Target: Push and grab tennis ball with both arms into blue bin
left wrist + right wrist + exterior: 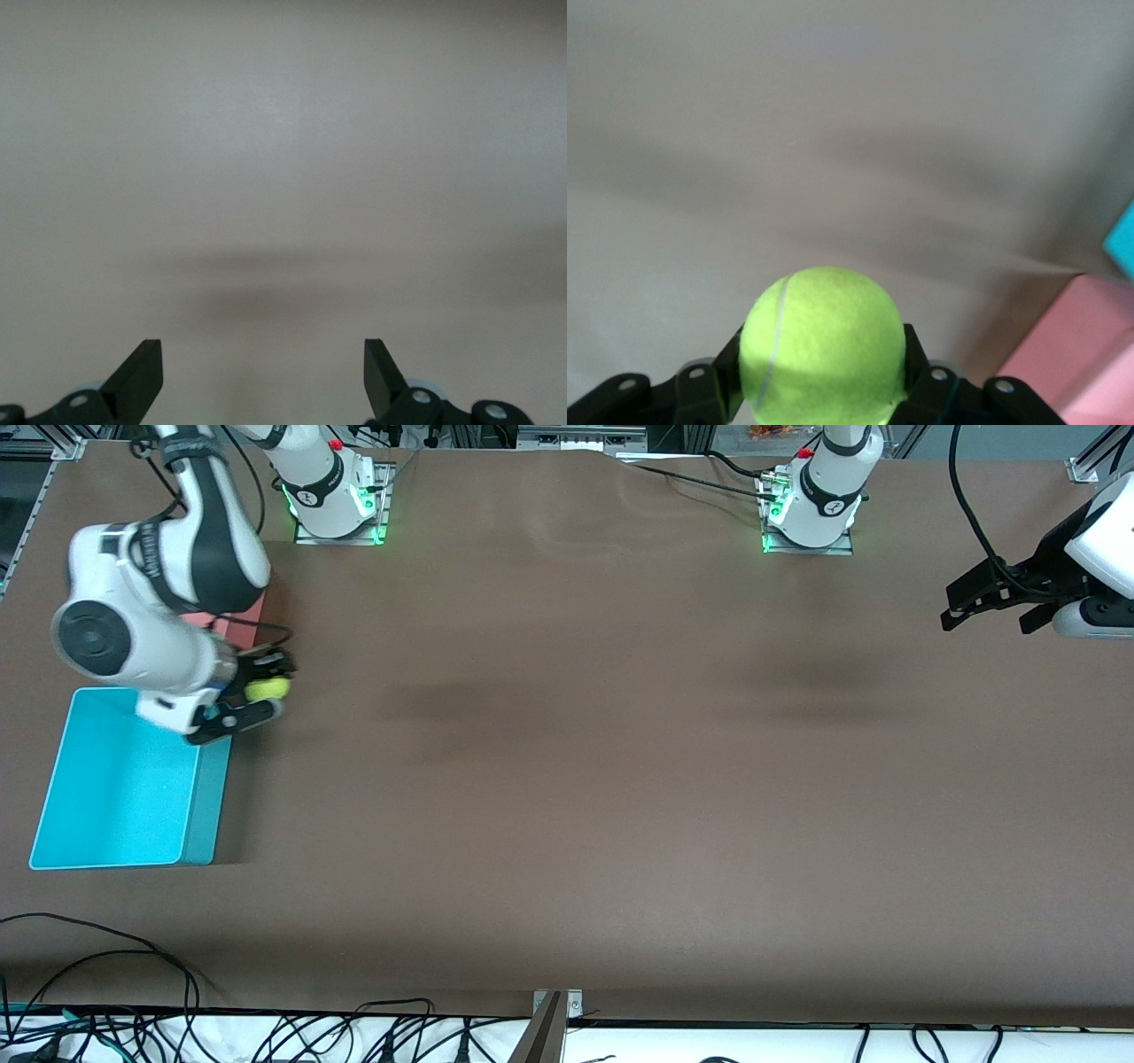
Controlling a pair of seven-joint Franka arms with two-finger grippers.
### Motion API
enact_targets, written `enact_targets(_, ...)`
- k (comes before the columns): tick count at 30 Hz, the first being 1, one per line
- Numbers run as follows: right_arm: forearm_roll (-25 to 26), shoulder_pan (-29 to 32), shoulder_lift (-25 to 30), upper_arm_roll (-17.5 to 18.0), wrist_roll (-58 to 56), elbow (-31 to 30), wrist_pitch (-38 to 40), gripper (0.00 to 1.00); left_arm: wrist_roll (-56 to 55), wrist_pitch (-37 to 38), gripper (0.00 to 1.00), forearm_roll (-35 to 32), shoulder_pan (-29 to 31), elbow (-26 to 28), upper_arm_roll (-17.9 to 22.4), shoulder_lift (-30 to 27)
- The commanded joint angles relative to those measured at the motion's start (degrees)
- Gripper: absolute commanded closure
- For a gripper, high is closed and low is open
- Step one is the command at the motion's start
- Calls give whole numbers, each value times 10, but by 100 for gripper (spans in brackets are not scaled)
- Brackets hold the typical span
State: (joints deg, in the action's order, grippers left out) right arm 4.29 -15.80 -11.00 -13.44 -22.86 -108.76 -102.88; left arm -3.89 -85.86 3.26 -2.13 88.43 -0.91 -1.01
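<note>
No wording can be read anywhere on the rig. A round maker's emblem marks the white base collar of the right arm (307, 494) and another that of the left arm (835, 506), but neither can be made out; dark lettering runs along the right arm's raised link, also illegible.

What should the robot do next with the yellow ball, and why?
Probably carry it a little sideways over the blue bin. The right gripper is shut on the tennis ball, just off the bin's edge. The left gripper waits open at its end.
</note>
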Motion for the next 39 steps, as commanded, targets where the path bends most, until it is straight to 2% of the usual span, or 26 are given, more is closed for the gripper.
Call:
enact_targets(1,14,23,-37,-25,-93,38,-1,57,-5,11,0,-12,-2,-17,-1,5)
enact_targets(10,6,103,-89,-25,-222,38,-78,57,-5,11,0,-12,-2,-17,-1,5)
enact_targets(19,-26,144,-131,-25,-307,38,-130,57,-5,11,0,-12,-2,-16,-1,5)
enact_targets(39,-95,205,-211,-25,-396,39,-147,56,-5,11,0,-12,-1,-16,-1,6)
